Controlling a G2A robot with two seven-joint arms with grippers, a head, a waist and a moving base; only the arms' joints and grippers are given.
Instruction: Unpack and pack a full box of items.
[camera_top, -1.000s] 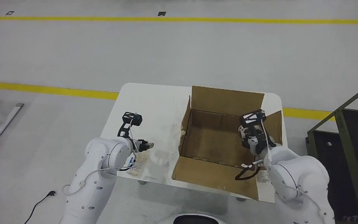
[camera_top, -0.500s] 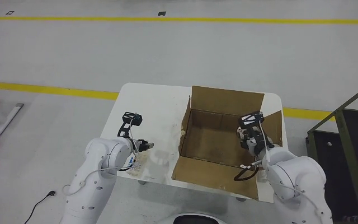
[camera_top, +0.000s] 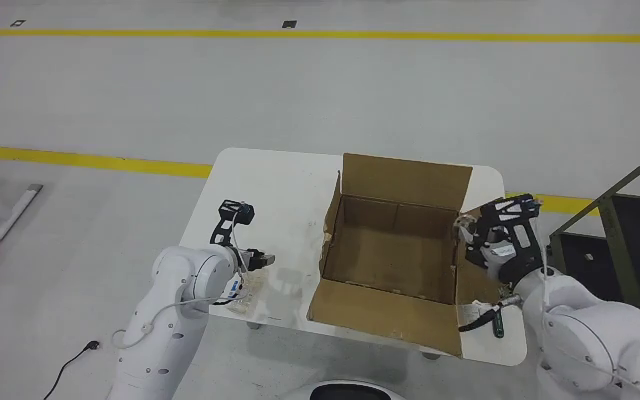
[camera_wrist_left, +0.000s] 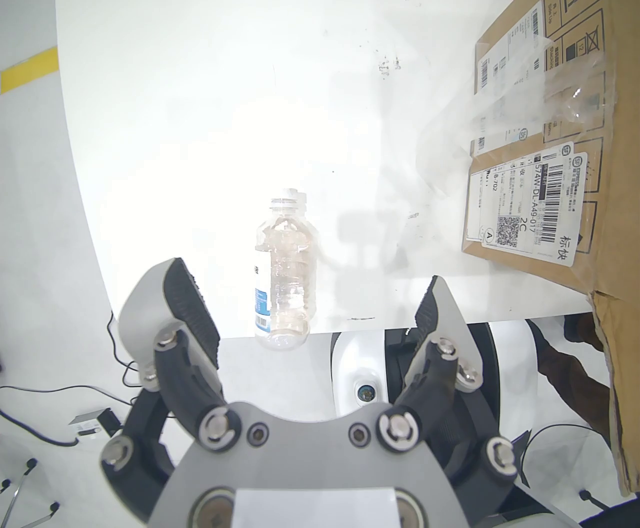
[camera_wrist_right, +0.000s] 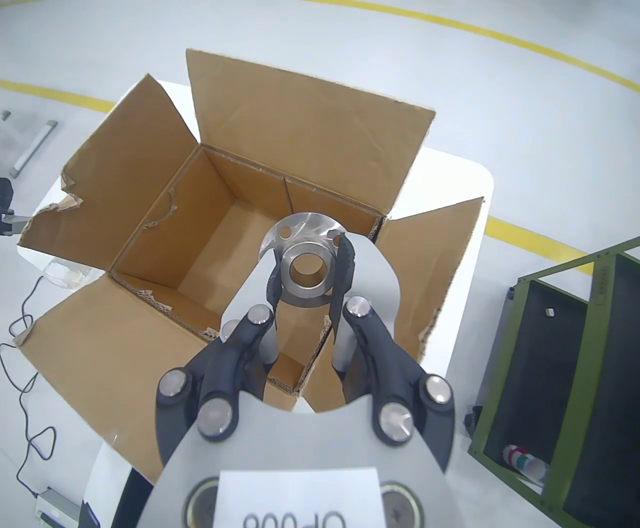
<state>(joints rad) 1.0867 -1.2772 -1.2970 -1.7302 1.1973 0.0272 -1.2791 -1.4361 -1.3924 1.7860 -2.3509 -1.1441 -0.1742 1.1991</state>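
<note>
Gripping a round steel flange (camera_wrist_right: 300, 227) with a raised hub, the right gripper (camera_wrist_right: 310, 247) is closed on that hub over the right flap of the open brown cardboard box (camera_top: 405, 180), right of centre in the top view. The left gripper (camera_wrist_left: 305, 280), spread wide and holding nothing, hangs left of the box over a clear plastic bottle (camera_wrist_left: 282, 250) lying by the white table (camera_top: 270, 180)'s lower edge.

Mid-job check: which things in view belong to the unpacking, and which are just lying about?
Job:
- box, open on the table
- flange, held in the right pincer
- bottle, lying at the table edge, in front of the open left pincer
- green rack beside the table

Lying about:
- floor cable
</note>
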